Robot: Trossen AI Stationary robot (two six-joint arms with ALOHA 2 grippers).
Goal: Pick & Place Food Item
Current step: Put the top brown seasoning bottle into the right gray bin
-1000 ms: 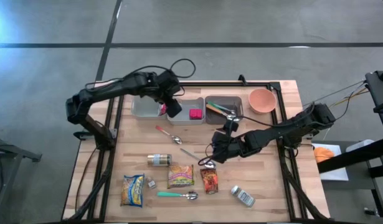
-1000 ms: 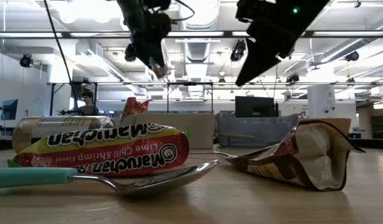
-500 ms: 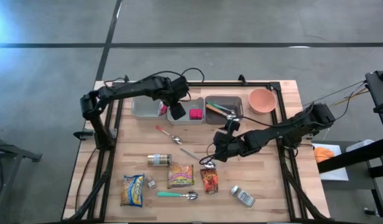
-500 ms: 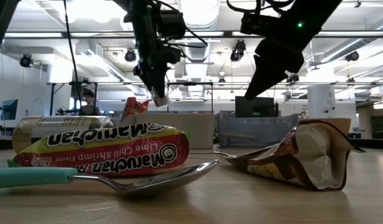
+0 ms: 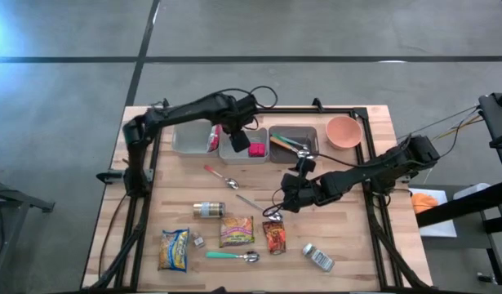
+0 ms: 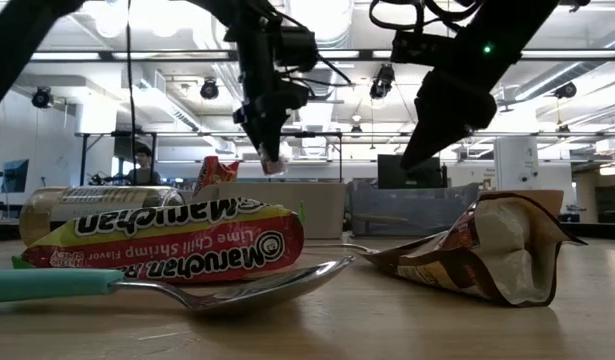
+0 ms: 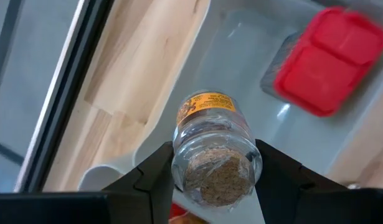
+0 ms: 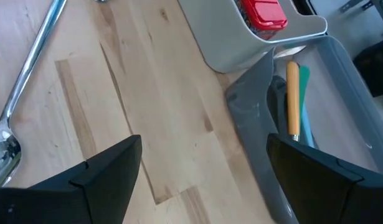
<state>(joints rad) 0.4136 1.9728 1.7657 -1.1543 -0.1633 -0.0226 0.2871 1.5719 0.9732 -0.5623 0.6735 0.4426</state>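
Partly hidden, spice jar sits in left tool.

Bright ceiling lights glare; arms backlit; foreground spoon soft.

A terracotta bowl sits at the far right corner of the wooden surface, just beside a dark grey tray holding orange-handled and teal utensils. 3 spoons lie apart: red-handled, plain metal, and teal-handled near the front edge. A person shows in the room behind.
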